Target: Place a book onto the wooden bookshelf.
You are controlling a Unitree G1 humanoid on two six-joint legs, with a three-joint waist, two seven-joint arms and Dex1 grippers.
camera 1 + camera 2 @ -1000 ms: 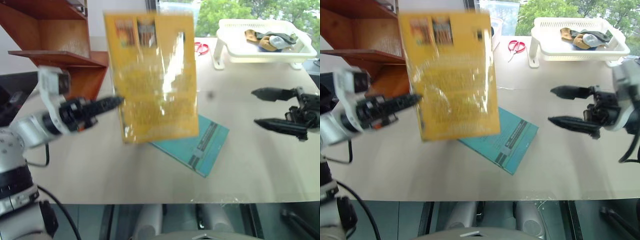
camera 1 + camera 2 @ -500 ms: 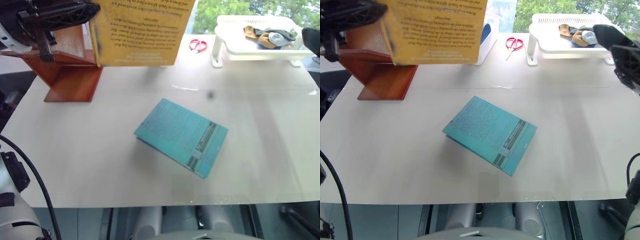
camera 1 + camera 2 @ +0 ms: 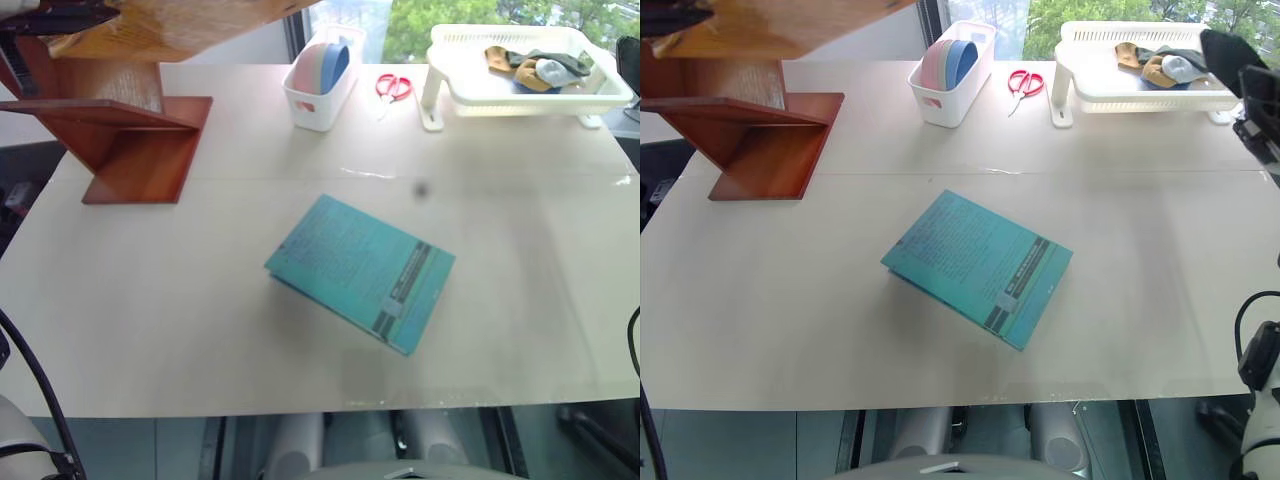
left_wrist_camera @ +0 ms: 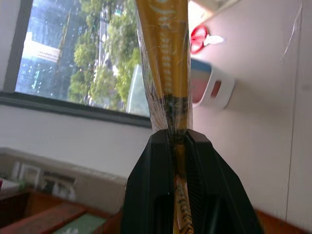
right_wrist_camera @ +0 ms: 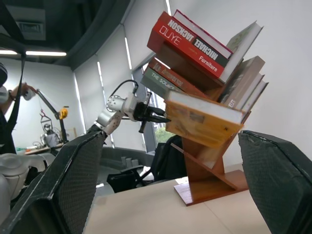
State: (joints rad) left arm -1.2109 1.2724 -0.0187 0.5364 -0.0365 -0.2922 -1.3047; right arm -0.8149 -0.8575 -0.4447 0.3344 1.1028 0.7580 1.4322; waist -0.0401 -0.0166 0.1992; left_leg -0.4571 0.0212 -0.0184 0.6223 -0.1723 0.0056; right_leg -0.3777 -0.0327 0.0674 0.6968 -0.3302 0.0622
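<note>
Left end effector (image 4: 178,141): clamped on the book (image 4: 165,58), now raised level beside the wooden bookshelf (image 5: 204,180), no longer upright over the bench (image 3: 200,300). Right end effector (image 5: 165,195): spread wide, now lifted. Teal book (image 3: 360,270): unmoved.

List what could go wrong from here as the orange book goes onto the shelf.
1. The left pincer pinches the orange book by one edge only, so it could sag or slip.
2. The wooden bookshelf has slanted boards already stacked with tilted books; a nudge might dislodge them.
3. If dropped, it could land on the teal book.
</note>
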